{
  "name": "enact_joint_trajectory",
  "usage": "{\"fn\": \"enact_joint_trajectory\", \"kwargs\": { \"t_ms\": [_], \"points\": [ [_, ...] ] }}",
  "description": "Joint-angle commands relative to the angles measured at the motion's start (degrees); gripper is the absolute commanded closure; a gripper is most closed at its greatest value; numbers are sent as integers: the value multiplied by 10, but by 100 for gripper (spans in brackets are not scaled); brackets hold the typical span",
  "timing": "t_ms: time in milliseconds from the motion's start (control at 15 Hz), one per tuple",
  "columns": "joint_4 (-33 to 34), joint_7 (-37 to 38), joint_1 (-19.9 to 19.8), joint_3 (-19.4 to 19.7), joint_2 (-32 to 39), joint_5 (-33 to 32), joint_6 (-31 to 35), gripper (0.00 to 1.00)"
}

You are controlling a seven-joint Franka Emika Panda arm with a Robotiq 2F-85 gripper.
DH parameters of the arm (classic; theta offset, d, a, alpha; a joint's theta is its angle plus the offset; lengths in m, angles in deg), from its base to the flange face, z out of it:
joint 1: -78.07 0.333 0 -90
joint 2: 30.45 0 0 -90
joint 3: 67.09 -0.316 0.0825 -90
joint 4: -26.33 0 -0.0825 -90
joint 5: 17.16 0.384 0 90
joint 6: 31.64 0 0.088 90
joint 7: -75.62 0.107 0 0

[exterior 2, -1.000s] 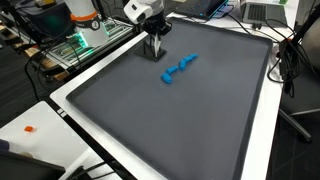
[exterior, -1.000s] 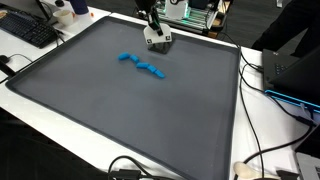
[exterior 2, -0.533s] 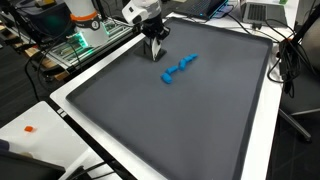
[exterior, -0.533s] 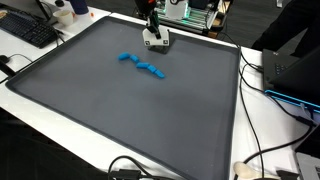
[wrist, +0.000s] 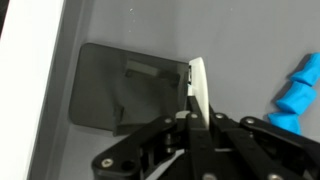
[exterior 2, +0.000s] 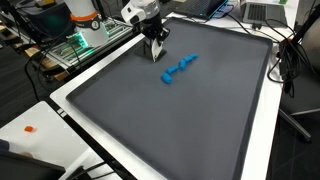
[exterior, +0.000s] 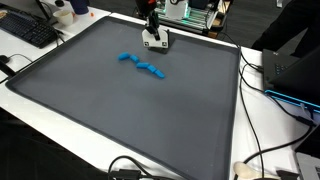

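Hovering at upper centre over table, tool closed tight, near blue blocks; a flat white piece already in its grasp.

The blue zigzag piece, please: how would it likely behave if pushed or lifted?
The blue zigzag piece looks made of chunky segments, so it may bend or separate at joints. It lies flat on the grey mat, so rolling seems unlikely; a push off-centre would probably pivot it.

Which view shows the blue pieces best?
An exterior view: the blue pieces lie whole and side-on, clear of the tool. Both exterior views show them whole; the wrist view crops them at its edge.
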Motion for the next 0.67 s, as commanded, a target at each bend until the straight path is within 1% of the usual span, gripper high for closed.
{"fn": "enact_joint_trajectory", "kwargs": {
  "t_ms": [0,200,600],
  "points": [
    [-25,11,5,-7,-17,30,26,99],
    [-31,11,8,-9,-19,45,45,99],
    [-36,13,12,-13,-16,55,57,99]
  ]
}}
